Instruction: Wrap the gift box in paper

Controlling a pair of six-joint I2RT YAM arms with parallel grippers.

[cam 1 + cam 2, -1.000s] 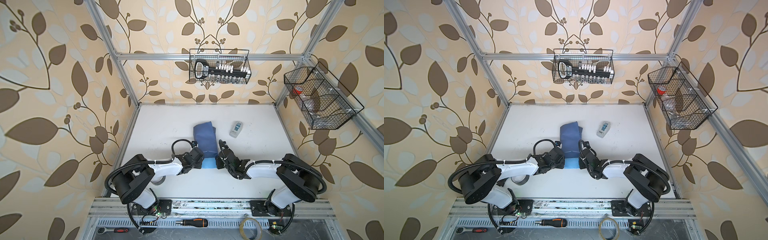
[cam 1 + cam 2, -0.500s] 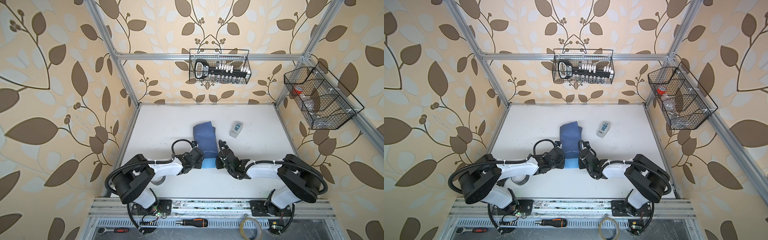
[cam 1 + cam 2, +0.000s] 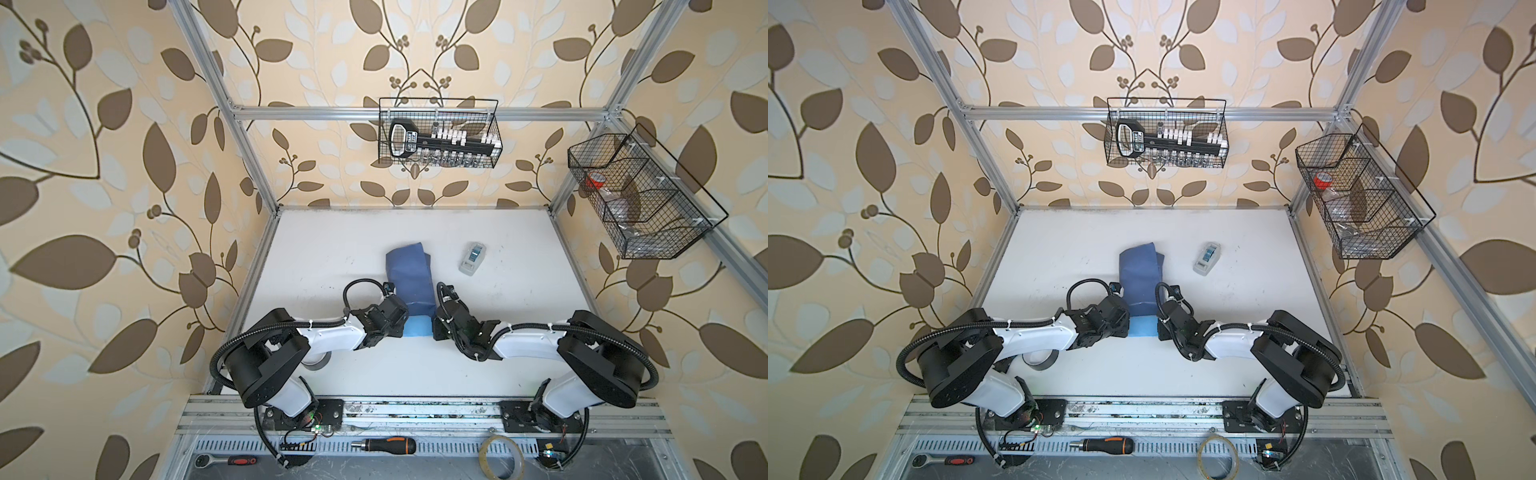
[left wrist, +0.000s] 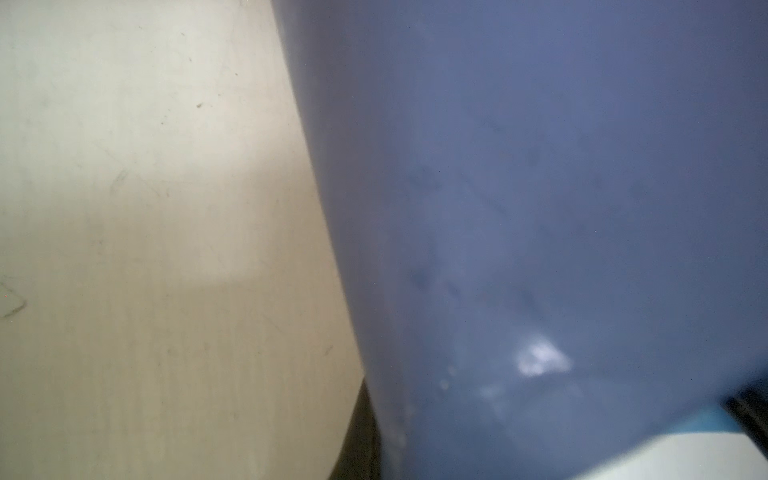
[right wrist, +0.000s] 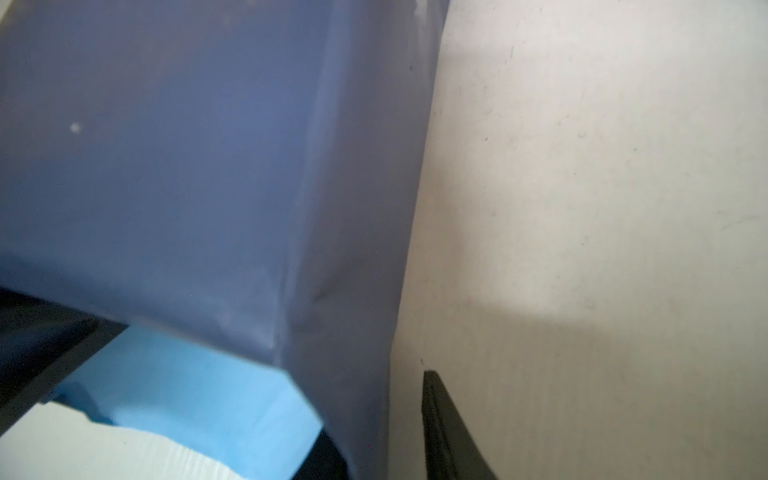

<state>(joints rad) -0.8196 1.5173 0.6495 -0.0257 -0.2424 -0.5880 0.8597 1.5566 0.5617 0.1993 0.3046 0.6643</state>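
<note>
The paper [image 3: 408,272] is folded into a long dusky-blue bundle on the white table, seen in both top views. A light-blue flap [image 3: 417,326] sticks out at its near end. The gift box is hidden under the paper. My left gripper [image 3: 402,329] sits at the flap's left side. In the left wrist view it is shut on the paper [image 4: 540,208], with one dark finger [image 4: 359,440] showing beside the sheet. My right gripper [image 3: 434,328] is at the flap's right side. It stands open astride the paper's side fold [image 5: 353,291], one finger [image 5: 446,432] clear of it.
A small grey tape dispenser [image 3: 472,258] lies right of the bundle. A grey tape roll [image 3: 316,364] sits under the left arm. Wire baskets hang on the back wall [image 3: 438,133] and right wall [image 3: 640,195]. A screwdriver [image 3: 384,444] and a clear tape ring [image 3: 500,459] lie below the front rail.
Hardly anything differs. The right gripper has shifted slightly by the paper's near end. The left arm and the bundle keep their places.
</note>
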